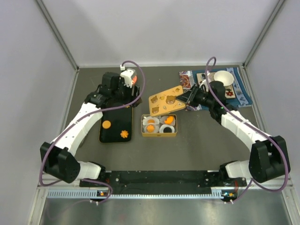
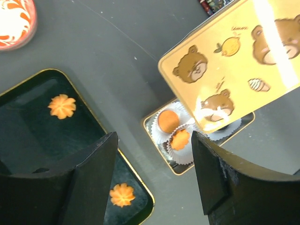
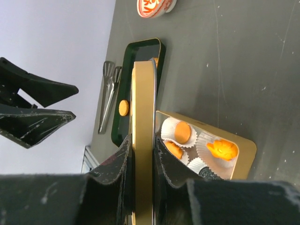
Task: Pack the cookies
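Note:
Three orange cookies, one round [image 1: 107,124] and two flower-shaped [image 1: 124,134], lie on a black tray [image 1: 115,115]. More cookies sit in white paper cups in a gold tin [image 1: 159,135]: a round one [image 2: 168,120] and a flower one [image 2: 180,139]; the right wrist view shows a flower one [image 3: 221,149] too. My right gripper [image 3: 143,140] is shut on the edge of the bear-printed gold lid [image 1: 165,100] and holds it tilted above the tin's far side. My left gripper [image 2: 153,140] is open and empty, above the gap between tray and tin.
A small red-and-white bowl [image 2: 14,21] stands beyond the tray. A white bowl [image 1: 223,77] rests on a patterned mat [image 1: 241,93] at the back right. Metal tongs [image 3: 108,93] lie beside the tray's left side. Grey walls enclose the table.

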Action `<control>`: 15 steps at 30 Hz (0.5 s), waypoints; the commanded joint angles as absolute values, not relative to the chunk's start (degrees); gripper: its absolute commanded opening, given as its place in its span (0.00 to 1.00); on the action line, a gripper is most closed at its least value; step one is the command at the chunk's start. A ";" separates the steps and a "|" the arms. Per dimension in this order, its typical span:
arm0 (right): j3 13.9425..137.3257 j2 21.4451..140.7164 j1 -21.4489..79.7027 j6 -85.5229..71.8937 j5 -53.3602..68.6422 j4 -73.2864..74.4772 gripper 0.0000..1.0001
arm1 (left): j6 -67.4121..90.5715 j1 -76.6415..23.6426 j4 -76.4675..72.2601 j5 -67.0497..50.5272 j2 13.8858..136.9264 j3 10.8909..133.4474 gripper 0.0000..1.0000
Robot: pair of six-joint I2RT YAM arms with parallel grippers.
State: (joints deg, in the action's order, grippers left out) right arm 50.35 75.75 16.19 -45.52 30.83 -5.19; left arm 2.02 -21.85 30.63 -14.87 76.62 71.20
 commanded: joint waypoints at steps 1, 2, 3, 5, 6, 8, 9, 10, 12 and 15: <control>47.20 75.41 20.29 -48.35 23.39 -14.05 0.00 | 7.90 -21.27 23.65 -21.87 78.13 69.01 0.70; 47.11 75.76 20.65 -48.08 22.07 -14.58 0.00 | 8.35 -21.27 21.47 -22.58 78.40 68.39 0.69; 46.85 76.46 21.09 -47.99 21.63 -15.20 0.00 | 9.39 -21.27 20.49 -23.20 78.66 67.77 0.69; 46.50 76.99 21.79 -48.69 21.01 -17.13 0.00 | 10.45 -21.27 18.47 -23.82 79.89 66.19 0.69; 46.41 77.25 21.97 -48.87 20.83 -17.66 0.00 | 11.33 -21.27 18.02 -23.73 80.41 65.83 0.69; 46.23 77.78 22.67 -49.13 20.48 -18.71 0.00 | 12.04 -21.27 16.53 -23.91 81.38 64.87 0.69; 45.88 78.04 22.85 -49.65 20.48 -19.33 0.00 | 12.48 -21.27 16.00 -23.82 81.73 64.43 0.69; 45.62 78.57 23.20 -49.57 20.22 -19.51 0.00 | 12.83 -21.18 15.30 -24.17 82.35 63.55 0.69; 45.00 79.19 24.34 -49.92 19.86 -20.91 0.00 | 14.15 -21.18 13.37 -24.61 82.88 62.76 0.69; 43.86 80.85 26.10 -50.36 19.87 -23.20 0.00 | 14.41 -21.18 11.08 -24.96 83.50 61.00 0.68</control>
